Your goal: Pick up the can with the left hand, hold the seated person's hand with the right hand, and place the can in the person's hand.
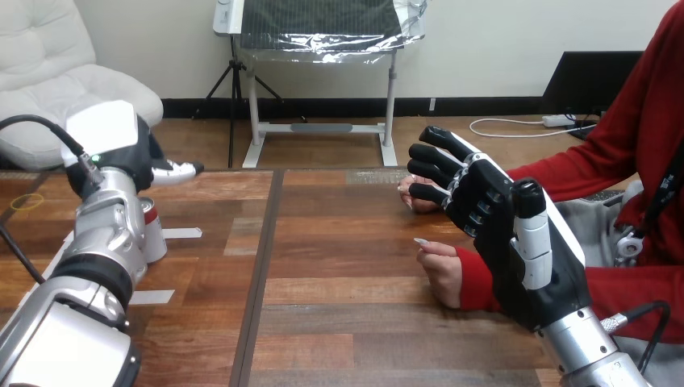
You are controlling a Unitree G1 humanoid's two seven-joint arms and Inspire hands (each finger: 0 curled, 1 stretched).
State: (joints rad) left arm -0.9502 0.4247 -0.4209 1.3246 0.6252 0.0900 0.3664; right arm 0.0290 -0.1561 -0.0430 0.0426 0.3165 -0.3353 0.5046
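Can-pickup step. Left hand (121,149) over can (153,234) on tabletop (339,266); grip cannot tell. Right hand (494,218) fingers (435,171) spread open, near person's hand (442,272). Next: secure can, lift.

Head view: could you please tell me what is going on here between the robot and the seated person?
The robot looks to be early in handing a can to the person seated at the table's right side. Its left hand is at the can, which stands near the wooden table's left edge; I cannot tell whether it grips it. Its right hand is raised and open beside the person's nearer hand, which rests on the table, and is curled round nothing.
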